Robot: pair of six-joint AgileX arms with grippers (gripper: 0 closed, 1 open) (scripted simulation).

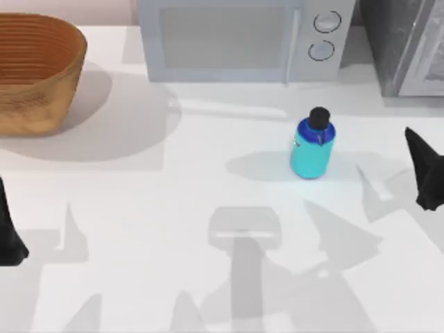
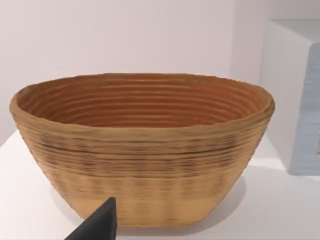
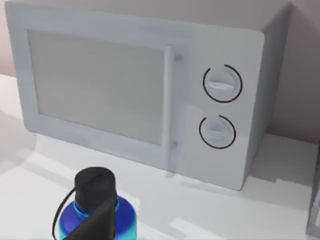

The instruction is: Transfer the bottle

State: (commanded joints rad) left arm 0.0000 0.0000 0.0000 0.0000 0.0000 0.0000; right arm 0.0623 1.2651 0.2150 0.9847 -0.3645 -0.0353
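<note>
- The bottle is seen standing upright on the table, right of centre, just in front of the microwave; nothing is touching it.
- The transfer is judged not yet begun: no grasp has been made, and the lift, the carry and the set-down are all left to do.
- The wicker basket stands at the far left corner, well apart from the bottle; whether it is the destination cannot be told.
- The right gripper is found at the right edge of the table, near the bottle but apart from it. In the right wrist view a dark fingertip overlaps the bottle's body, yet how far the claw is parted cannot be told; nothing is held.
- The left gripper is parked at the left edge, facing the basket; its opening cannot be told either.
</note>
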